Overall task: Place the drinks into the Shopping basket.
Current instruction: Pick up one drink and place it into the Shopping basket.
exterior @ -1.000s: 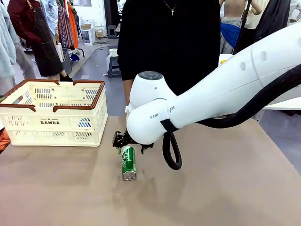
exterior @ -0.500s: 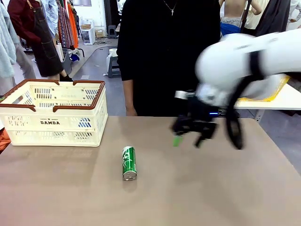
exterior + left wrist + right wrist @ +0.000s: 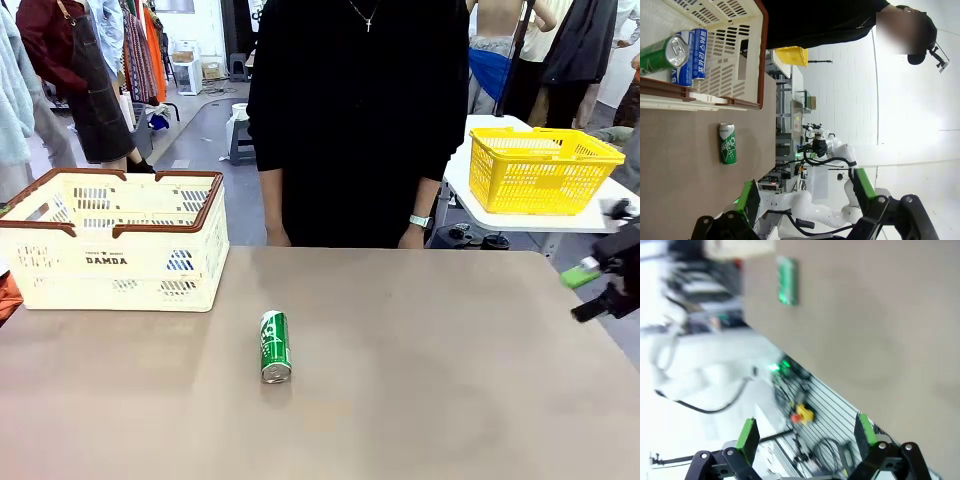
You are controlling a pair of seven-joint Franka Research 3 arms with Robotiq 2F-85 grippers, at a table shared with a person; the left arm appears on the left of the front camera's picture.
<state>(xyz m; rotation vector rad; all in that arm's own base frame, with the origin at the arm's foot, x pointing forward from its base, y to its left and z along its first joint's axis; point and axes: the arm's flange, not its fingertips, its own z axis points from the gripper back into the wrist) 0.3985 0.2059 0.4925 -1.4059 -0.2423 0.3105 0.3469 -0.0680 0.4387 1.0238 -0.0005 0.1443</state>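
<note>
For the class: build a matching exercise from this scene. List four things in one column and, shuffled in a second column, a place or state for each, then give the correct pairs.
Column A
1. green can
2. blue can
3. right end effector
4. yellow basket

Column B
a. on a white side table beyond the main table
b. lying on its side on the brown tabletop
c. open, empty, at the table's right edge
d. inside the Shopping basket, beside another green can

Pairs: 1-b, 2-d, 3-c, 4-a
</note>
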